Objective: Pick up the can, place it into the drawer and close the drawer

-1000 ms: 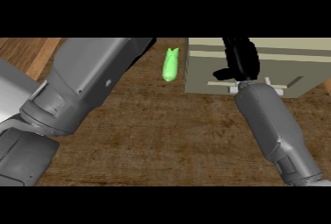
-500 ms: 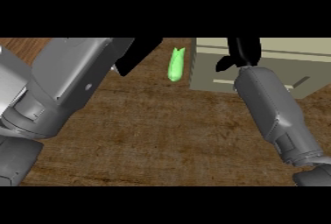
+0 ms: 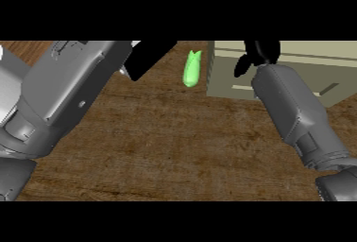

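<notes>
No can shows in the head view. A beige drawer unit (image 3: 307, 71) fills the top right, with a dark handle slot on its front; I cannot tell whether the drawer is open. My right hand (image 3: 257, 54) is black and sits over the unit's left part at the top edge, partly cut off. Whether it holds anything is hidden. My left hand (image 3: 150, 54) shows as a black shape at the top, left of centre, beyond the wide grey left forearm (image 3: 66, 99).
A bright green elongated object (image 3: 191, 68) lies on the brown wooden counter (image 3: 174, 142), between the two hands and just left of the drawer unit. The right forearm (image 3: 296, 113) runs from the lower right up to the unit.
The right arm has shifted up in the view, the left arm outward and down. The right hand is still at the top edge over the unit. The left hand has come into view beside the green object.
</notes>
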`<state>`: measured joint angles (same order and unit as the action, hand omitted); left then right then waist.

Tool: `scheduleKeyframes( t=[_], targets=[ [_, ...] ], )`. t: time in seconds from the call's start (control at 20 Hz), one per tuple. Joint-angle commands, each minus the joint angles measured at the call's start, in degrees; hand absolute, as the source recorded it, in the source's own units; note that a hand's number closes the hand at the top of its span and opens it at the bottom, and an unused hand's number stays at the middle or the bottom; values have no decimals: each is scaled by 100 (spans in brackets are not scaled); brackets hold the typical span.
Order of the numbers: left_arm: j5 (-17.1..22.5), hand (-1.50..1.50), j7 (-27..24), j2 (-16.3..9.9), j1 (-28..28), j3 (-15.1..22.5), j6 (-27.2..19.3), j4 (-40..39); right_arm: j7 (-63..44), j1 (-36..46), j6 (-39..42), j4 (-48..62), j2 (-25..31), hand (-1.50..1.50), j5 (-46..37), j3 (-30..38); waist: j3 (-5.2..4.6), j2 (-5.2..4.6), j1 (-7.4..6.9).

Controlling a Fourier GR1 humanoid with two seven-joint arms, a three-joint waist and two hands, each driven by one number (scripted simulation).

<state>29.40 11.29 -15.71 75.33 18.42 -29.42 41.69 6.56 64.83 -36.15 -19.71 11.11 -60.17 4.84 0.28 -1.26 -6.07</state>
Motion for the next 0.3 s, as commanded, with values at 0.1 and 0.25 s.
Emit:
scheduleKeyframes(
  t=[0.1,0.25],
  targets=[
    [-8,-150,209,-241,-442,63,33,623,489,529,-7,-156,-124,-150,615,527,-19,82,-75],
    [3,-150,246,-388,-510,-1,58,795,712,647,81,-71,-15,-150,731,673,-19,49,-34]
  ],
)
